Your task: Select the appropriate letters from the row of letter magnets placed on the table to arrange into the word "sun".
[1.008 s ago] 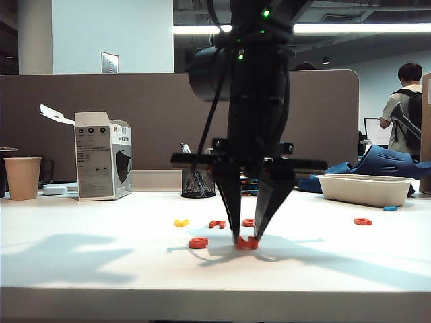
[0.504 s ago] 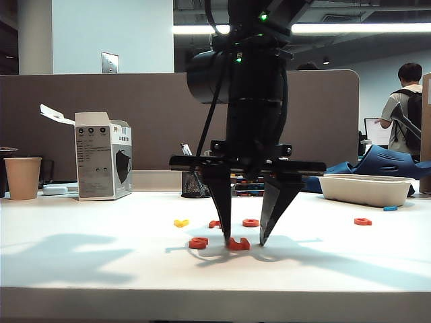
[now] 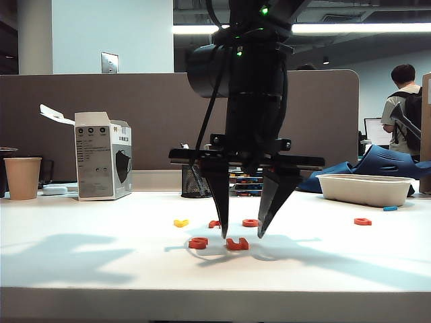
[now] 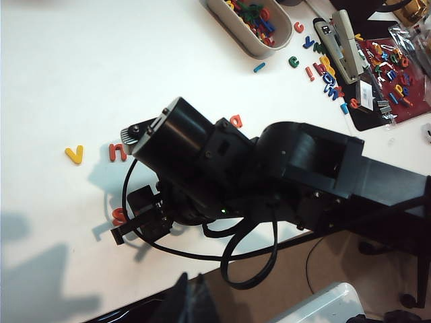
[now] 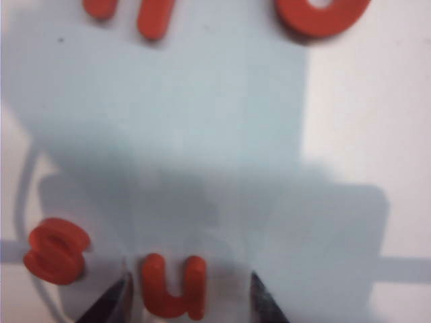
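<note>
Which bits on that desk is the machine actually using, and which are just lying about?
For the job:
s and u, already side by side
n, in the row behind
right gripper, open over the u

Just lying about:
yellow letter
paper cup
box
mesh pen cup
white tray

Orange-red s point(image 5: 56, 249) and u point(image 5: 172, 284) lie flat, side by side; n point(image 5: 125, 15) behind.

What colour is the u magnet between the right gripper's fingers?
Orange-red u; right wrist view shows it best.
</note>
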### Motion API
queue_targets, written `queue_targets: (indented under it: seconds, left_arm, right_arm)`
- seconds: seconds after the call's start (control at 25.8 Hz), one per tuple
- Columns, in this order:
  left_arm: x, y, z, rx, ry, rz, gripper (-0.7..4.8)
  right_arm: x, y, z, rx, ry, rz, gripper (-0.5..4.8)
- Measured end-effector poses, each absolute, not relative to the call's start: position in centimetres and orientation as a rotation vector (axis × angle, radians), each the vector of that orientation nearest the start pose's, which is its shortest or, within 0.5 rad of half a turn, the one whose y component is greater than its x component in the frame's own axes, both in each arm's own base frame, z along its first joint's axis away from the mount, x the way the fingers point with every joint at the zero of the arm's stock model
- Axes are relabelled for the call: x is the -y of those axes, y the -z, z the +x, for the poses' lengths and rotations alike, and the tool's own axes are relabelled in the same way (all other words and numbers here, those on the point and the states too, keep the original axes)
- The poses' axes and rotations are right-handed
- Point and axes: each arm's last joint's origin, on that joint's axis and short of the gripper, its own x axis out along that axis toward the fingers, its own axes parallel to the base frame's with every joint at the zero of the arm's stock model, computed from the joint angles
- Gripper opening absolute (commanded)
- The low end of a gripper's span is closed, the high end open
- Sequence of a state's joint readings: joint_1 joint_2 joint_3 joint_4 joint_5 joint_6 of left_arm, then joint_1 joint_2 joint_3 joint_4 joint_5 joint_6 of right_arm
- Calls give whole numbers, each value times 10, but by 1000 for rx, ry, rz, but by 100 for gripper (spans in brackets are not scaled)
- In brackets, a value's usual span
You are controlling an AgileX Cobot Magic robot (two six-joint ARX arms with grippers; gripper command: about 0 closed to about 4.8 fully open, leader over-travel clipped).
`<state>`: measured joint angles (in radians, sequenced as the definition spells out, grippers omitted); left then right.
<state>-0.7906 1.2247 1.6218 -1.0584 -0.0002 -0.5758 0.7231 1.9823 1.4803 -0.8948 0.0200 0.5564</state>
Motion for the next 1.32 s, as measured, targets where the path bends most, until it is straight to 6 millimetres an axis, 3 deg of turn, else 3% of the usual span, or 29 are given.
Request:
queue_targets:
  seconds: [0.27,0.5,0.7,0.85,1.12,1.32]
  left_arm:
    - [149,-443,147,-816,552,-268,-5]
    - [149,-442,147,-817,551,-267,-5]
    - [149,-443,147,-817,552,-268,-5]
    - [149,-443,147,-817,552,-267,-5]
    - [149,-443,147,-817,552,-267,-5]
    - [149,-443,147,-816,552,-267,-5]
  right_arm:
    - [-260,-210,303,-1334,-221,-14,216]
    - [-248,-223,325,-1255,-190,44,216]
    - [-233,-223,339,-1231,-159,81,211]
    - [-241,-223,341,-1209,-249,115,211]
    - [-251,-199,350,-1248,-302,141,207]
    - [-253,-193,352,-1248,-305,143,206]
